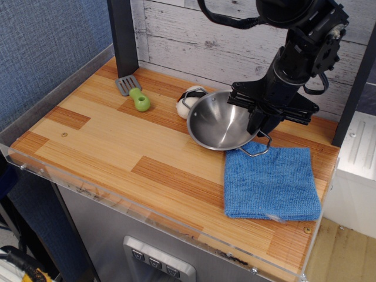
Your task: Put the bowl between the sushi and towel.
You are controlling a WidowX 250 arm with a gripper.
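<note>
The shiny steel bowl (pixel 220 126) hangs tilted just above the wooden table, between the sushi (pixel 188 102) and the blue towel (pixel 270 180). My gripper (pixel 258 120) is shut on the bowl's right rim. One wire handle of the bowl reaches over the towel's upper left corner. The sushi, a white rice ball with a black band, sits right behind the bowl's left rim and is partly hidden by it. The towel lies flat at the right front, with its white tag at the near edge.
A green-handled grey spatula (pixel 134 93) lies at the back left. A dark post (pixel 122 35) stands behind it. A clear plastic lip (pixel 147 214) runs along the table's front edge. A white plank wall closes the back.
</note>
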